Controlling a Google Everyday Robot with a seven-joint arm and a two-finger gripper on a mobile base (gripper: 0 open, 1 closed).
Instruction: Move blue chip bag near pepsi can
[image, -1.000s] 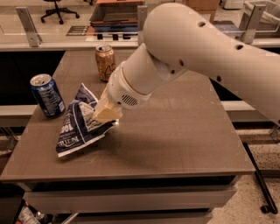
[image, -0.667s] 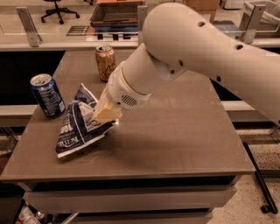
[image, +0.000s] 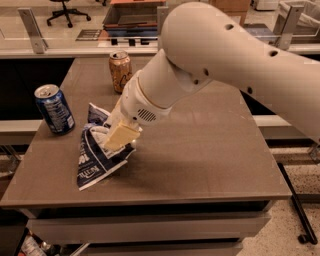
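Very little changes over the last second. The gripper (image: 120, 139) and the blue chip bag (image: 95, 162) drift slightly toward the near edge of the table (image: 210, 160), while the pepsi can (image: 54, 110) does not move at all. The tan-orange can (image: 120, 71), behind and to the right of the pepsi can, stays put too.

The bag now lies crumpled on the tabletop just to the right of the pepsi can and a little nearer to me. It is close to the can but not touching it. The gripper sits on the bag's upper right part, farther from the pepsi can than most of the bag, with the bulky arm (image: 225, 50) reaching in from the right. From this angle I cannot tell whether the claw is clamped on the foil or has let go.

I read that small drift as the bag being set down. By my judgement the bag is already near enough to the pepsi can, so what remains is to make sure the claw is free and lift away without dragging the foil or nudging the can.
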